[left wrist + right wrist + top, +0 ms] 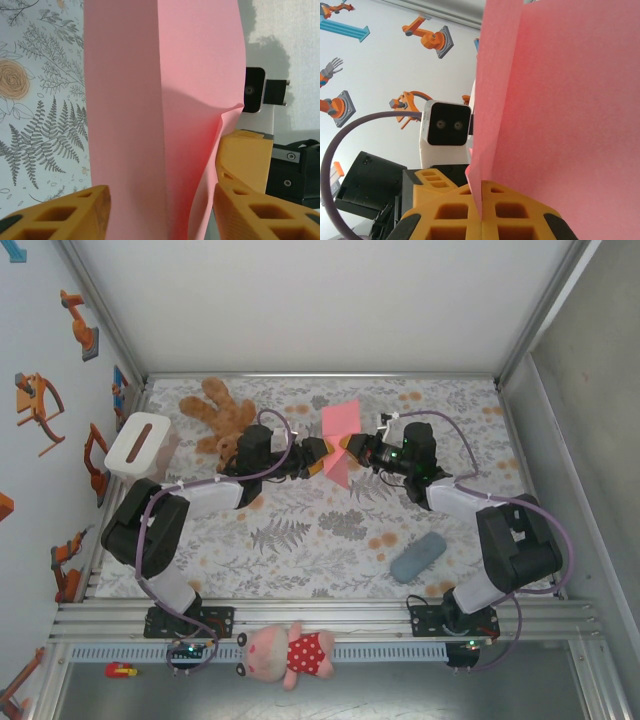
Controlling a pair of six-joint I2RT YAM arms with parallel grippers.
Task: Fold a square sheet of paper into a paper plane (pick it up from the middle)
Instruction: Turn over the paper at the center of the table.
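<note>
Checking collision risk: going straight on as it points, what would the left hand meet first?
The salmon-pink sheet of paper, upright between the parted jaws of the left hand; probably the right hand, pinching it, just behind.

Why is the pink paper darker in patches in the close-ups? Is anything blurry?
Left wrist: the paper bends, so a soft shadow crosses its right half, and it shades the white wall behind. Right wrist: its folded edge strip looks darker than the broad face; no glare. Top view: even light, nothing visibly blurred.
</note>
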